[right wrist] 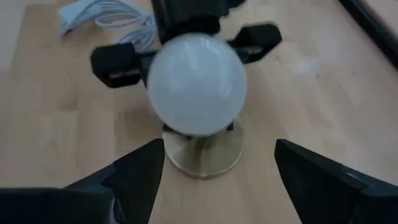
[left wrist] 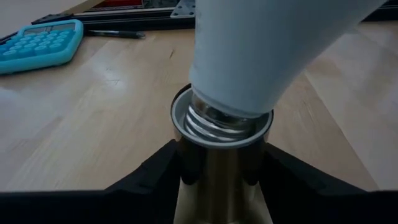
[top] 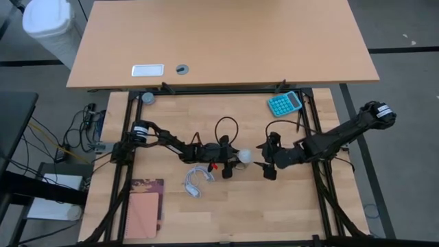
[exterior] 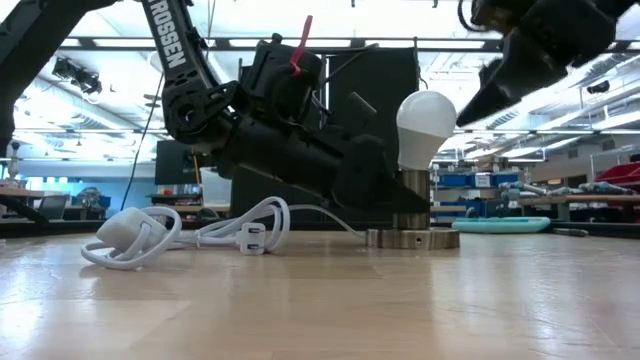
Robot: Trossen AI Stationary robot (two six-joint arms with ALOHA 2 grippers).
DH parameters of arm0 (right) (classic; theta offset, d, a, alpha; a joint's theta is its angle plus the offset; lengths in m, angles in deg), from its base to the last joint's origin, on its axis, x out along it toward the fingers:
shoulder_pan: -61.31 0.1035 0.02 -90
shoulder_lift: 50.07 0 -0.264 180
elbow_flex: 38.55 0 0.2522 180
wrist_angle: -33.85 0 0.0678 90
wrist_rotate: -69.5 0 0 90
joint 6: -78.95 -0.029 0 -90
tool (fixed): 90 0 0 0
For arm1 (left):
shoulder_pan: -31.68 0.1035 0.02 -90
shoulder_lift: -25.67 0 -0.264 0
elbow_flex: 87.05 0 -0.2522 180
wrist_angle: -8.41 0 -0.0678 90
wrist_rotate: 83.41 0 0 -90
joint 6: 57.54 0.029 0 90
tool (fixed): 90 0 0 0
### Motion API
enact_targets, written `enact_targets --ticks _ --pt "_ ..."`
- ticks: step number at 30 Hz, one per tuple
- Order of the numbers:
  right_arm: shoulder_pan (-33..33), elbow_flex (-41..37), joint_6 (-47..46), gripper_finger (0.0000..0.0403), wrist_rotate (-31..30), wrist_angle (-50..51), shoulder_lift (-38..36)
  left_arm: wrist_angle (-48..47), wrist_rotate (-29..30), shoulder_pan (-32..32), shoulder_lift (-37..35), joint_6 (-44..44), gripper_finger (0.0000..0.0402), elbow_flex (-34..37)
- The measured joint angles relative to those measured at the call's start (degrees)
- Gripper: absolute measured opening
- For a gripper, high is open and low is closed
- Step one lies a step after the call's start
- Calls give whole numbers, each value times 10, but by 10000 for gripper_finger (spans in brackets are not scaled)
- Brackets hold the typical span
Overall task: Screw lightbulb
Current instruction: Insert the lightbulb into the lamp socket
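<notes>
Your lightbulb (exterior: pixel 425 125) stands upright in the metal socket (exterior: pixel 411 212) near the middle of the wooden table (top: pixel 288 206), its silvery threads partly showing above the socket's rim in the left wrist view, so it is not fully seated. Your left gripper (left wrist: pixel 219 180) lies low at the table, its two dark fingers (left wrist: pixel 152 174) pressed against either side of the socket's barrel, clenched on it below the bulb. Your right gripper (right wrist: pixel 214 165) hangs just beside and above the globe, fingers spread wide and released, touching nothing. The socket's white cord (exterior: pixel 190 232) lies coiled on the table on the near side of the left arm. A blue calculator (top: pixel 284 103) sits well apart near the table's far edge, and a pink notebook (top: pixel 143 213) rests at the near left corner.
</notes>
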Motion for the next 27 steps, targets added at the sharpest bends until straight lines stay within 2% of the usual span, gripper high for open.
enact_targets --ticks 7,12,17,27 --pt "-19 20 38 328 37 52 8 0 1 0 0 -8 190 0" --pt "-26 37 68 354 49 58 74 0 1 0 0 -9 190 0" --pt "-26 108 98 358 -7 118 146 0 1 0 0 -15 190 0" --pt "-30 181 140 353 -5 131 177 -1 1 0 0 -25 190 0"
